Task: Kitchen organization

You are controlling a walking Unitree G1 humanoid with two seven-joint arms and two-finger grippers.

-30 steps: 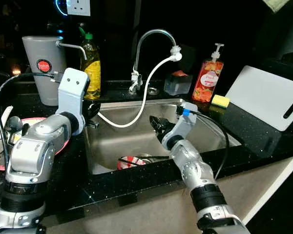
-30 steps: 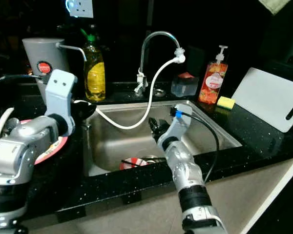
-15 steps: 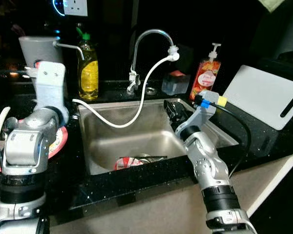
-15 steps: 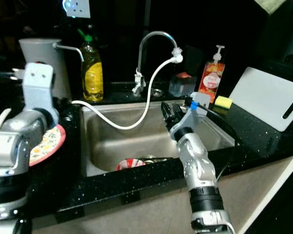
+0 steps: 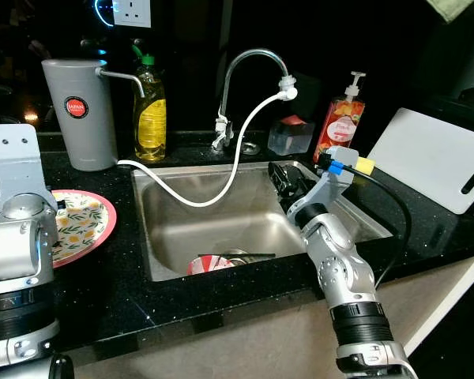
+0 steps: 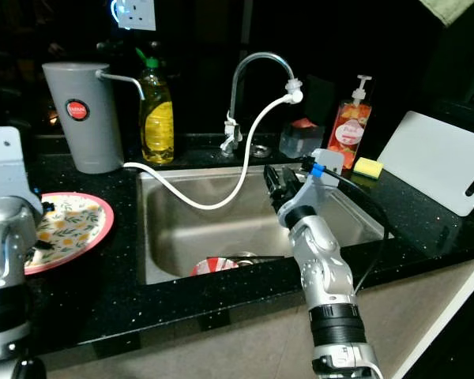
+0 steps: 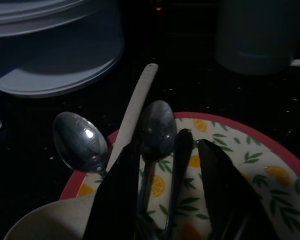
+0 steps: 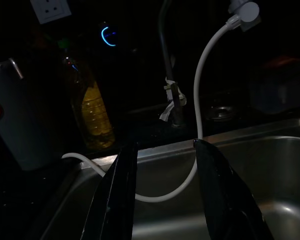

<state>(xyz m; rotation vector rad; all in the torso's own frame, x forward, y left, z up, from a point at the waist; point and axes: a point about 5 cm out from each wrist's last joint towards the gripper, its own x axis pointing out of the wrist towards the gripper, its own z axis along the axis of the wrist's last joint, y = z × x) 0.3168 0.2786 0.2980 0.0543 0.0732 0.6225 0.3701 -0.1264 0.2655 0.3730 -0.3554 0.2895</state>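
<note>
A: So the left tool (image 7: 160, 200) is hovering over the round red-rimmed plate with the lemon print (image 5: 83, 221) on the black speckled tabletop (image 5: 103, 276), fingers spread, gripping nothing. Two shiny metal spoons (image 7: 157, 125) are lying on that plate right under it.

B: And the right tool (image 8: 162, 195) is hanging over the stainless steel sink (image 5: 213, 225), fingers apart and empty, pointing toward the white hose (image 8: 202, 115).

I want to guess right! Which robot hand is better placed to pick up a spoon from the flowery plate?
Probably the left hand. It hangs open right over the plate, its fingers either side of a spoon. The right hand is open too, but over the sink, away from the plate.
</note>
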